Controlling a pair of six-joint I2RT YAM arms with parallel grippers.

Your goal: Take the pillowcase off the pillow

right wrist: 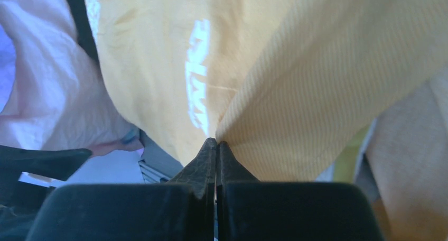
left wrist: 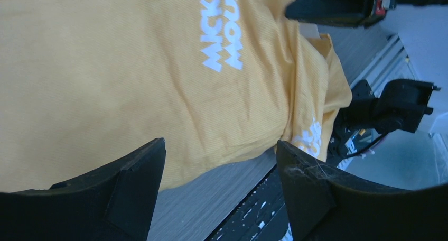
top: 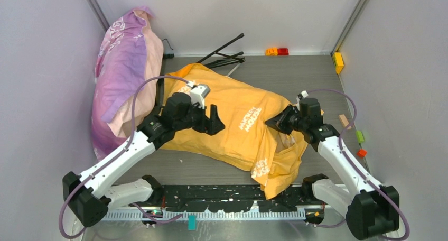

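Observation:
The orange pillowcase (top: 227, 140) lies across the middle of the table with white "Mickey Mouse" text facing up. Its loose end droops over the front rail. It also fills the left wrist view (left wrist: 132, 66) and the right wrist view (right wrist: 317, 93). The pillow is hidden inside it. A yellow-olive strip (right wrist: 355, 151) at the fabric's edge may be its side band. My left gripper (top: 215, 122) is open and empty just above the case's middle (left wrist: 219, 146). My right gripper (top: 268, 123) is shut, pinching a fold of the case at its right side (right wrist: 216, 141).
A pink-purple floral pillow (top: 124, 77) leans against the left wall. Black tripod rods (top: 224, 53) lie at the back. Small coloured blocks sit at the back (top: 277, 51) and along the right edge (top: 361, 146). A black rail (top: 232, 196) runs along the front.

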